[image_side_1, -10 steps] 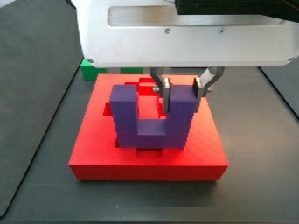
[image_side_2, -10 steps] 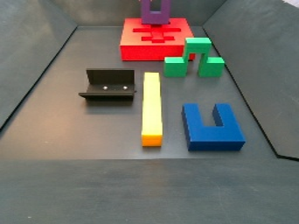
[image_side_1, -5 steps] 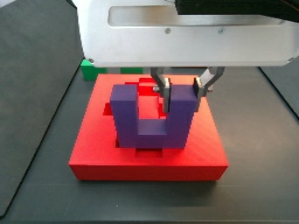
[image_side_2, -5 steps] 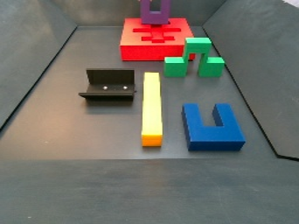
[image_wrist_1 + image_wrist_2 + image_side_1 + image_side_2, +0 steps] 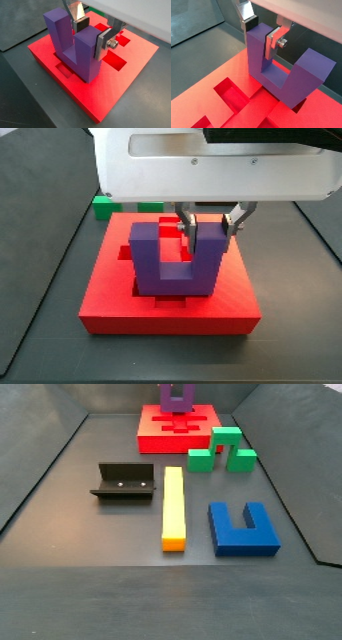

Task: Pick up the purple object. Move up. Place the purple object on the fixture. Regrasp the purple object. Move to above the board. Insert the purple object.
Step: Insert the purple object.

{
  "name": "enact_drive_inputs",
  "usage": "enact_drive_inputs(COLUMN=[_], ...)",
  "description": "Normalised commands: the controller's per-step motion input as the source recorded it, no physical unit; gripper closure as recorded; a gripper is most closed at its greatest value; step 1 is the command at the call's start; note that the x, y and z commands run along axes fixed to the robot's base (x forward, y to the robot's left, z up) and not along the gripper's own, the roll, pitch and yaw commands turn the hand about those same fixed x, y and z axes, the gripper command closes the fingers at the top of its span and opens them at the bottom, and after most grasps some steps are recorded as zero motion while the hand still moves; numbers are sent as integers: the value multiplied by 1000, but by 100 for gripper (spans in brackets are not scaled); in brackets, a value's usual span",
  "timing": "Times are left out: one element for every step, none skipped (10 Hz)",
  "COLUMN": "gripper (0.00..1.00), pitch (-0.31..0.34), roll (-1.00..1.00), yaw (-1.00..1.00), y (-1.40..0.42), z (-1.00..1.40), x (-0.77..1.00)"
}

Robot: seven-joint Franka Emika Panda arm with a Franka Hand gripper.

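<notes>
Purple U-shaped block, rigid and likely light, hangs base-down over the red board's cut-out while my gripper clamps one upright prong, a sound hold.

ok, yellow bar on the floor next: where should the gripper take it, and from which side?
Likely from straight above, fingers across the narrow width near mid-length. The yellow bar lies flat and long, so a centred grip should keep it from tipping. The fixture sits close on one long side, so that finger has less room. The gripper is over the board, shut on one prong of the purple object.
</notes>
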Motion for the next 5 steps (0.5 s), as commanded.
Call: enact_drive_inputs(gripper=[100,100,100,100,100], pitch=[-13,-30,-43,-40,-36], roll=[-33,-19,-23,-27,-29], yaw=[0,0,0,0,0], y=[-60,-31,0,0,0], z=[-86,-109,-63,-29,-17], x=[-14,-86,-180,-186,-137])
